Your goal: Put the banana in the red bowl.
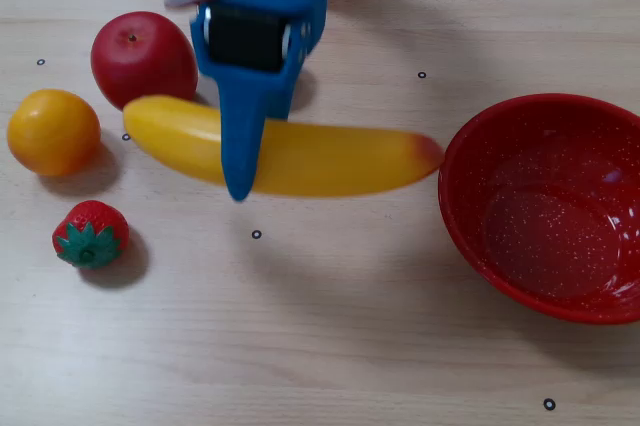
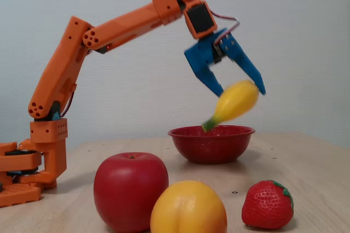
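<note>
My blue gripper (image 1: 245, 161) is shut on the banana (image 1: 330, 161), a long glossy yellow fruit, near its middle. One blue finger crosses the banana's front in a fixed view. Seen from the side in the other fixed view, the banana (image 2: 236, 102) hangs in the air, tilted and slightly blurred, between the fingers of the gripper (image 2: 240, 92), with its green stem end pointing down. The red bowl (image 1: 560, 216) stands on the table to the right, and the banana's reddish end nearly reaches its rim from above. The red bowl (image 2: 210, 145) is just to the right of the banana and holds nothing.
A red apple (image 1: 143, 56), a round orange-yellow fruit (image 1: 53, 131) and a strawberry (image 1: 90, 233) lie on the wooden table at the left. The orange arm's base (image 2: 33, 162) stands at the left of the side view.
</note>
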Robot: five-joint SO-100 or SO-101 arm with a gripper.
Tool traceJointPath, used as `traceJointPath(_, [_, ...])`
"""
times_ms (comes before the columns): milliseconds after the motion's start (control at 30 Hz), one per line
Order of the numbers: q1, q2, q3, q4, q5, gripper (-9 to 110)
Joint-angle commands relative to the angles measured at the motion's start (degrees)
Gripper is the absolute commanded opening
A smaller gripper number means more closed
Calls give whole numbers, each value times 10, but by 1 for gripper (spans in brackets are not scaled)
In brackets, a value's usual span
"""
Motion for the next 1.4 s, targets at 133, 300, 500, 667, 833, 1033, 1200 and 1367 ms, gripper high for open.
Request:
traceJointPath(133, [83,148,-14,-24,-39,0])
traceJointPath(300, [182,173,26,-69,-67,0])
traceJointPath(500, [285,136,35,-66,-85,0])
traceJointPath(667, [320,46,-32,-43,-98,0])
traceJointPath(833, [328,-55,-80,-30,-91,0])
traceJointPath(1033, [320,-134,-105,-39,-73,0])
traceJointPath(1200, [308,-146,-75,-28,-44,32])
traceJointPath(1367, [295,-124,-46,-43,-44,45])
